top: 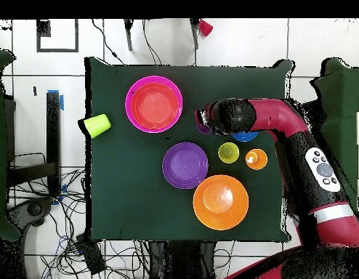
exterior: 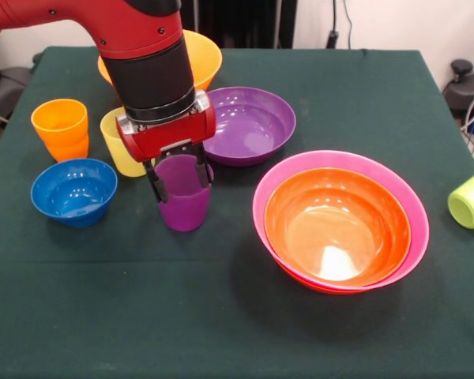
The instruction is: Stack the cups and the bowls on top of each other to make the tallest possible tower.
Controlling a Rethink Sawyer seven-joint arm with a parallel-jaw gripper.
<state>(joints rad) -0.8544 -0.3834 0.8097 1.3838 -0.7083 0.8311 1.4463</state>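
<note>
My gripper [exterior: 180, 189] straddles the purple cup [exterior: 183, 207], one finger on each side of its rim, and is shut on it; the cup's base is at the cloth. In the overhead view only a sliver of this cup [top: 202, 126] shows under the arm. A red-orange bowl [exterior: 336, 225] sits nested in the pink bowl [exterior: 340, 155] to the right. The purple bowl [exterior: 249, 125] lies just behind the gripper. The yellow cup [exterior: 118, 146], orange cup [exterior: 61, 129] and small blue bowl [exterior: 73, 191] stand to the left. The yellow-orange bowl [exterior: 207, 57] is behind the arm.
A lime green cup [exterior: 472, 197] lies on its side at the table's right edge; it also shows in the overhead view [top: 97, 125]. The green cloth [exterior: 142, 316] covers the table. Cables lie on the floor beside the table [top: 66, 240].
</note>
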